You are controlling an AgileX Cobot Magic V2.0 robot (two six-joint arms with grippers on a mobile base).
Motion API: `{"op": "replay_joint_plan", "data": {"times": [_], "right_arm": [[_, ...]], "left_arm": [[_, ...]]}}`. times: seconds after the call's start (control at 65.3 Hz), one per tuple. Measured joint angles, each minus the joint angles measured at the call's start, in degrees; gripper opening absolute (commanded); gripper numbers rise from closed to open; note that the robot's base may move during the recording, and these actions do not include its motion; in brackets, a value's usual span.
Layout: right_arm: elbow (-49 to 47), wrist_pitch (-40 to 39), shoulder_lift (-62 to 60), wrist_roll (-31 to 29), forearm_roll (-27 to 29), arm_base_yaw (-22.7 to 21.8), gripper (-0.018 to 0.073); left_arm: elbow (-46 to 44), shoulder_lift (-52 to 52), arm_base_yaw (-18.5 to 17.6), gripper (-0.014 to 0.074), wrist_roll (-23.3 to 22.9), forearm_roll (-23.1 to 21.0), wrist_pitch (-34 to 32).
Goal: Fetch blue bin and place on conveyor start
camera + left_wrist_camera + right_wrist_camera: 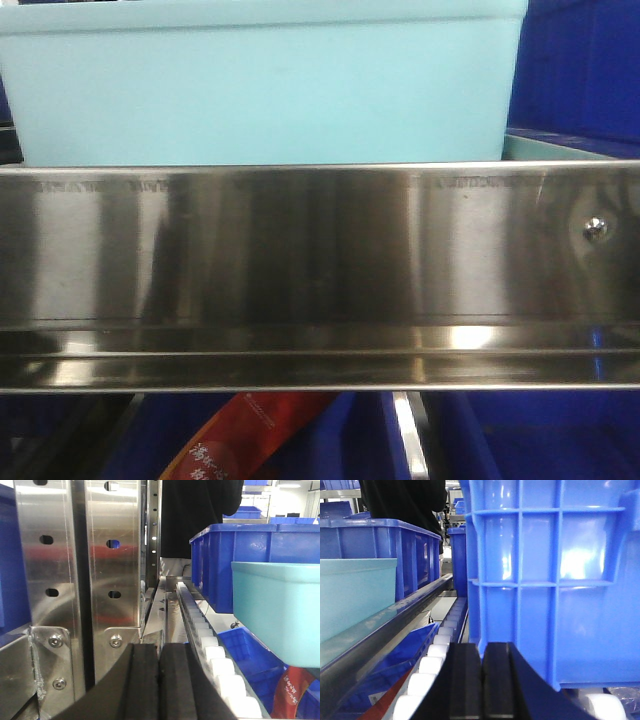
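Left jaws clenched: two black foam pads (145,680) pressed flat together, nothing between. Right jaws likewise clenched on nothing, two black pads (465,685) touching.

Just past right pads I see one glossy royal-blue ribbed plastic bin (550,580), very close. One row of white plastic rollers (215,655) runs away from left pads.

One pale aqua smooth-walled rectangular tub (280,610), thin out-turned rim, right of rollers and above them, second royal-blue bin (240,560) behind it.

Front view: tub behind one mirror-bright stainless steel rail (320,260) with single screw (596,228). One red packet (250,440) below.
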Motion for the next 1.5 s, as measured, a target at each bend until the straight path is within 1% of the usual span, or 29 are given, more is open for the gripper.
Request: {"op": "replay_joint_plan", "data": {"times": [0.613,0.797,0.981,1.026,1.088,1.164,1.21,1.287,1.364,1.425,1.501], "right_arm": [[0.0,0.0,0.0,0.0,0.0,0.0,-0.0162],[0.0,-1.5,0.0,0.0,0.0,0.0,-0.0162],[0.0,-1.8,0.0,0.0,0.0,0.0,-0.0162],[0.0,-1.8,0.0,0.0,0.5,0.0,-0.0162],[0.0,-1.6,0.0,0.0,3.0,0.0,-0.0162],[-0.9,1.4,0.0,0.0,5.8,0.0,-0.0162],[-2.7,4.3,0.0,0.0,6.7,0.0,-0.0162],[-7.9,9.3,-0.1,0.0,7.0,0.0,-0.0162],[-14.8,14.6,-0.2,0.0,6.9,0.0,-0.016],[-20.6,18.0,0.6,0.0,6.9,0.0,-0.0116],[-27.0,22.0,3.4,0.0,6.9,0.0,0.0008]], "left_arm": [[0.0,0.0,0.0,-0.0111,0.0,0.0,0.0],[0.0,0.0,0.0,-0.0111,0.0,0.0,0.0],[0.0,0.0,0.0,-0.0111,0.0,0.0,-1.7],[0.0,0.0,0.0,-0.0111,0.0,0.0,-2.3],[0.0,0.0,0.0,-0.0111,0.0,-0.3,-3.7],[0.0,0.0,0.0,-0.0111,0.0,-1.5,-5.8],[-0.7,0.0,0.0,-0.0111,0.0,-2.0,-5.7],[-4.1,0.0,0.0,-0.0111,0.0,-2.1,-3.1],[-9.8,0.0,0.0,-0.0106,0.0,-2.1,1.0],[-14.5,0.7,0.0,-0.0055,0.0,-2.1,3.7],[-20.8,3.1,0.0,0.005,0.0,-2.0,7.8]]}}
